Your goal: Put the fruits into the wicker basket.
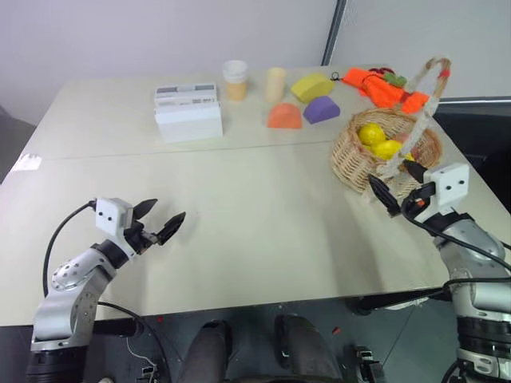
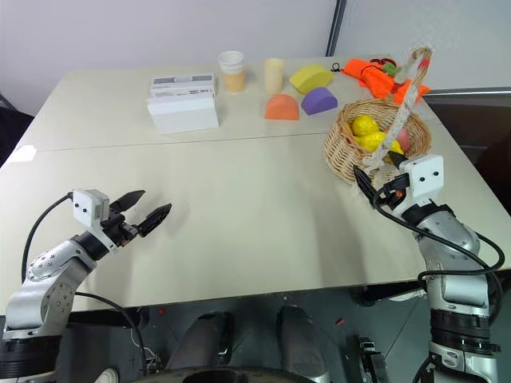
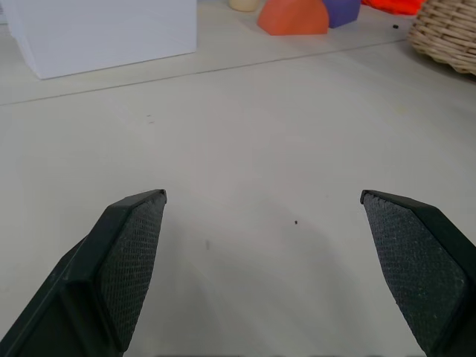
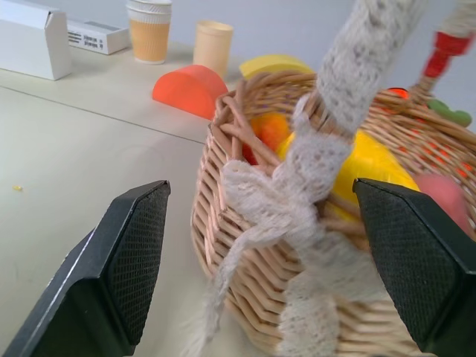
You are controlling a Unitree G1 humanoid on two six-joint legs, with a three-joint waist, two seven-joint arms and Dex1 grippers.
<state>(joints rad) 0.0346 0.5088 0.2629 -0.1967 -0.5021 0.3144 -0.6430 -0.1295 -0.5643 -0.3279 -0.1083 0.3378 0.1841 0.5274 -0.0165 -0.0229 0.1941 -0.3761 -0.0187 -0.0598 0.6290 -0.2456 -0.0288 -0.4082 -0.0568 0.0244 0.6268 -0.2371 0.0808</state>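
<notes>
Bare tabletop (image 1: 239, 223) lies ahead of the released left gripper (image 1: 160, 222); right gripper (image 2: 377, 182), also released and empty, faces the basket (image 2: 343, 152), fruits (image 2: 366, 132) inside.

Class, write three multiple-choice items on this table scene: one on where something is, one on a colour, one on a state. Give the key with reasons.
1. Where are the fruits?
A. inside the wicker basket
B. beside the white box
C. in the paper cup

2. What colour is the foam block nearest the white box?
A. green
B. orange
C. black

3. How do the left hand's fingers stand?
A. shut on a fruit
B. shut on nothing
C. open, holding nothing

Key: 1 A, yellow fruits show above the basket rim. 2 B, the orange half-round lies closest to the box. 3 C, the left wrist view shows bare table between the spread fingers.
</notes>
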